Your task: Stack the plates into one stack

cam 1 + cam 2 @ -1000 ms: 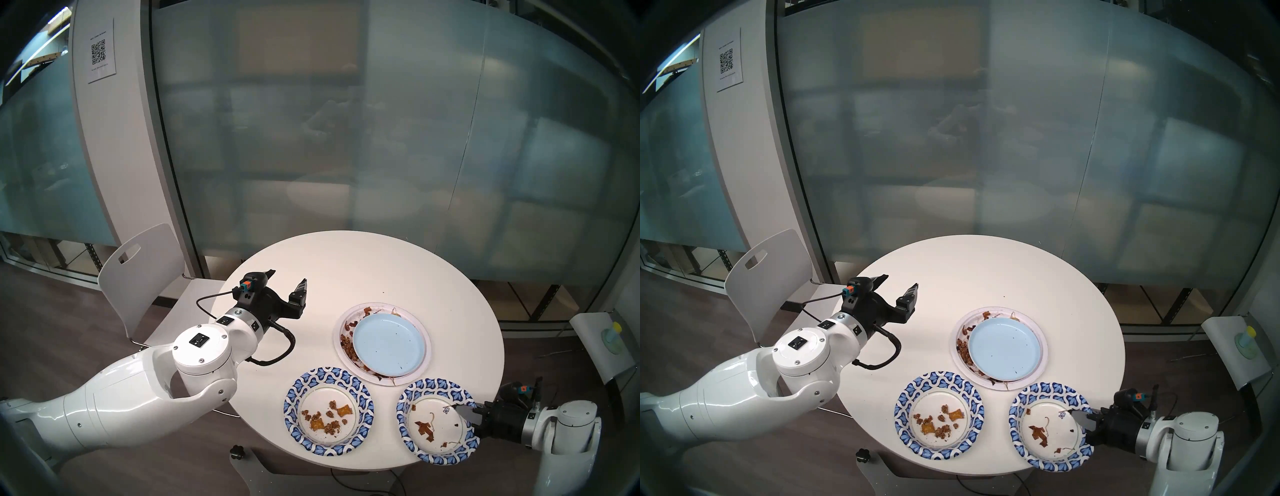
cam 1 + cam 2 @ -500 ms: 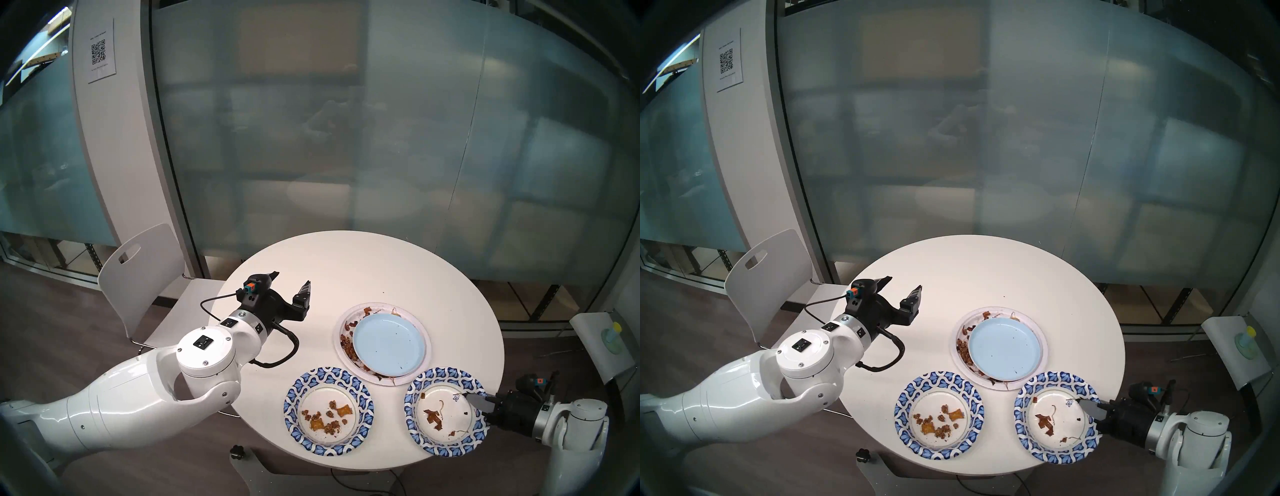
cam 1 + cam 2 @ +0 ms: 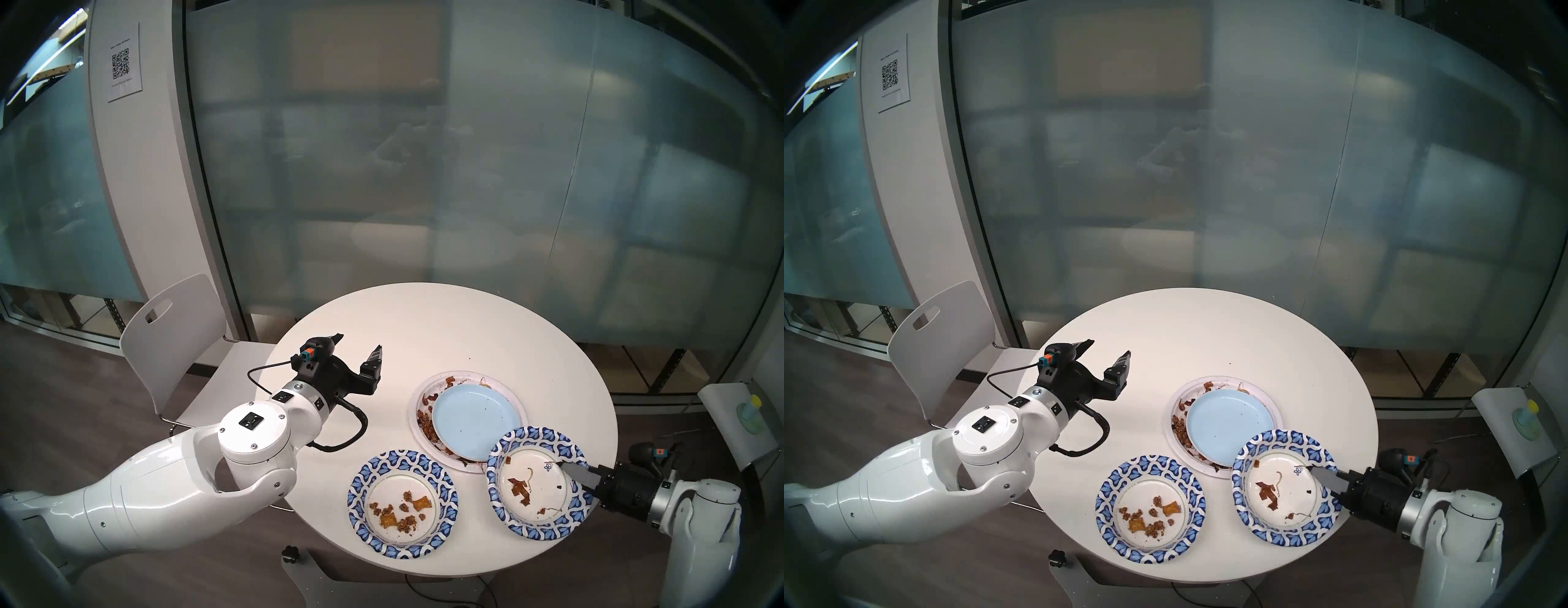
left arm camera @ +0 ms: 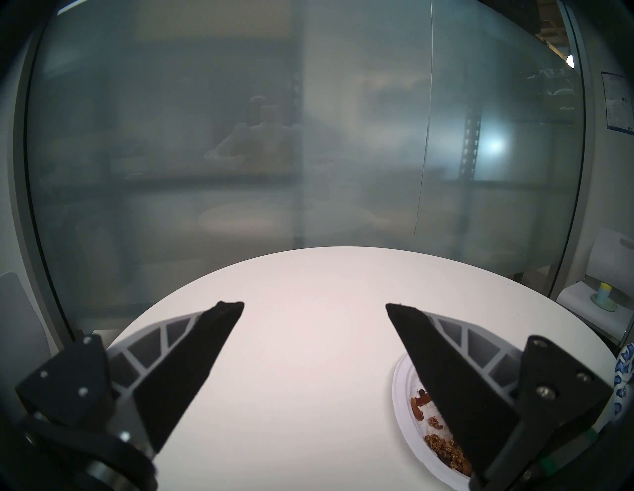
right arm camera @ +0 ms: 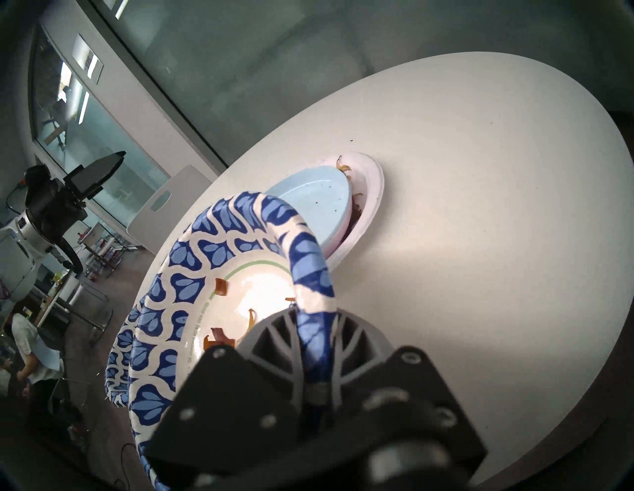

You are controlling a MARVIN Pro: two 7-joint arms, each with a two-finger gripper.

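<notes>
Held plate: a blue-patterned paper plate is pinched at its right rim by the right claw, lifted off the worktop, its far edge overlapping the stack.
Stack: a large white plate with brown scraps carries a light blue plate; a pink edge under the blue one is glimpsed in the right wrist view.
Second patterned plate: is lying flat near the worktop's front edge, crumbs inside.
Left claw: is spread wide and empty, well apart from the plates.
Handling: paper is judged light and bendy; the rim grip may let it sag, and scraps could slide.
Room: open worktop is seen behind the stack; the front edge is close.
</notes>
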